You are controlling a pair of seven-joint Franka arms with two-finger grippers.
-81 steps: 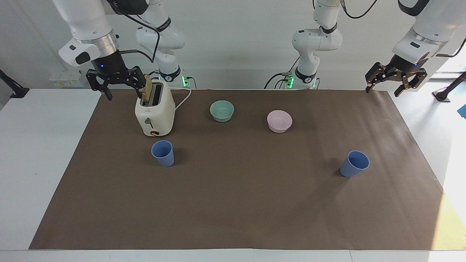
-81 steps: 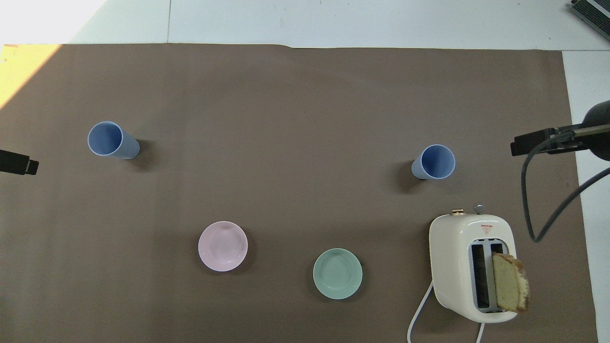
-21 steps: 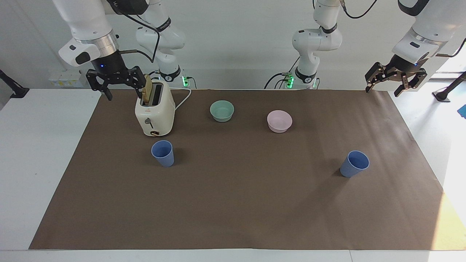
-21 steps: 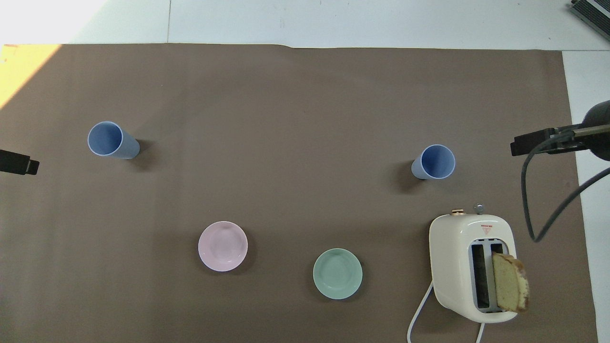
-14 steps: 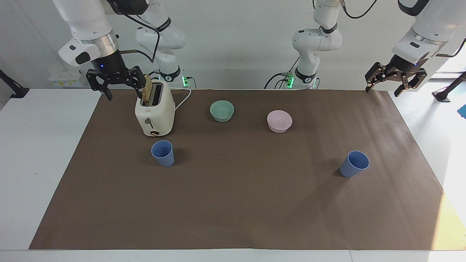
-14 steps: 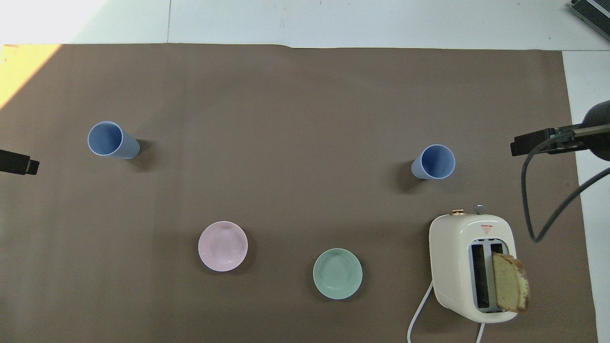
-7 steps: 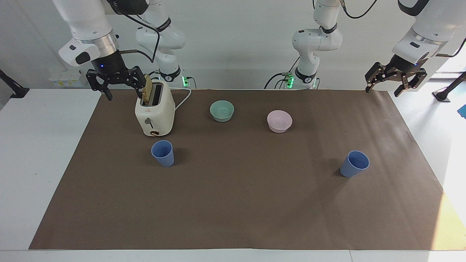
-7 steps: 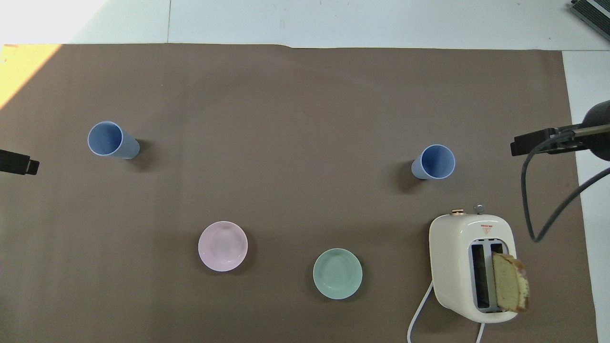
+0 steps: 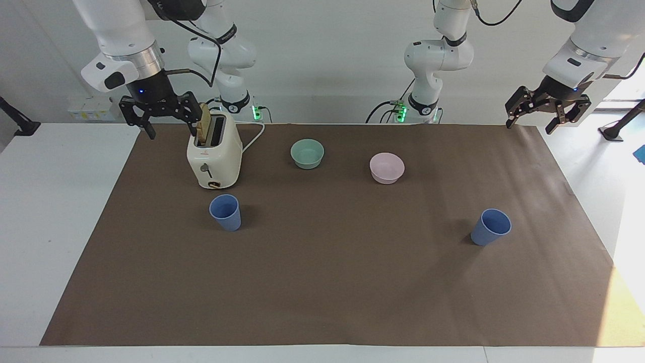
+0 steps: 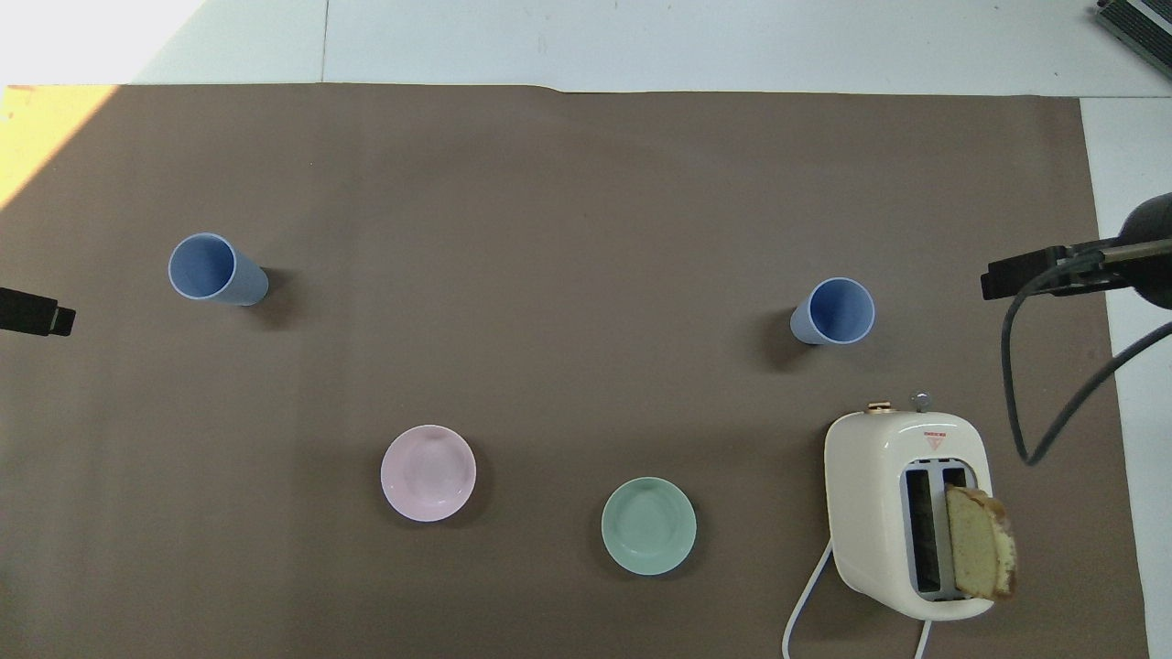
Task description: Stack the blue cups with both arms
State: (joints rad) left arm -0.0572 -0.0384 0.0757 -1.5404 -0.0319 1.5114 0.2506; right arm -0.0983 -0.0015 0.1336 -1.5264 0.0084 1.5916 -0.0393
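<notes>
Two blue cups stand upright and apart on the brown mat. One blue cup [image 9: 225,213] [image 10: 832,312] sits at the right arm's end, just farther from the robots than the toaster. The other blue cup [image 9: 490,227] [image 10: 217,270] is at the left arm's end. My right gripper [image 9: 171,131] hangs open and empty in the air beside the toaster, over the mat's right part, about midway between front and back. My left gripper [image 9: 530,128] hangs open and empty over the mat's left part, about midway between front and back. Neither gripper touches a cup.
A cream toaster [image 9: 214,159] [image 10: 906,513] holds a bread slice [image 10: 980,542], and its cord runs toward the robots. A teal bowl [image 9: 307,153] [image 10: 648,526] and a pink bowl [image 9: 386,168] [image 10: 428,473] sit nearer to the robots than the cups.
</notes>
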